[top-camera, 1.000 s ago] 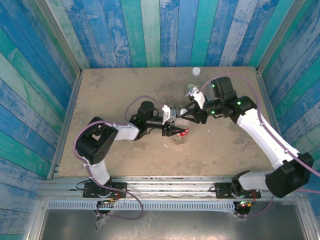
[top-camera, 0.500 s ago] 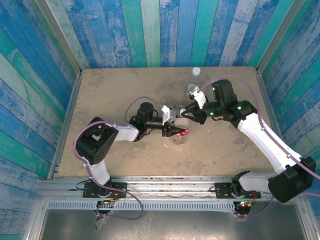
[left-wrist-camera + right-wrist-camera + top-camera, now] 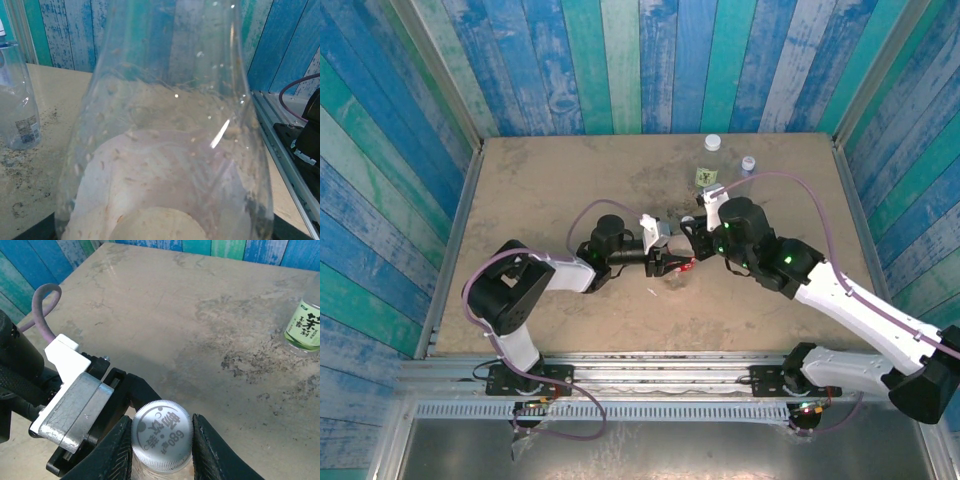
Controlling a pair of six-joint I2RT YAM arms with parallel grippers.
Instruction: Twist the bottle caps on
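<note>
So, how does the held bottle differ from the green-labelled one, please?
The held bottle has a red label, the green-labelled bottle a green one. The held bottle sits between the left end effector and the right end effector, which pinches its cap; the green-labelled bottle stands free farther back. Both are clear plastic.

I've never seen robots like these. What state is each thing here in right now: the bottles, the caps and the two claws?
Red-labelled bottle: upright, gripped round its body by the left gripper.
Its cap: sitting on the neck, pinched by the right gripper.
Left gripper: shut on the bottle.
Right gripper: shut on the cap.
Green-labelled bottle: upright at the far edge, capped, untouched.
Bluish bottle: upright beside it, capped, untouched.
</note>
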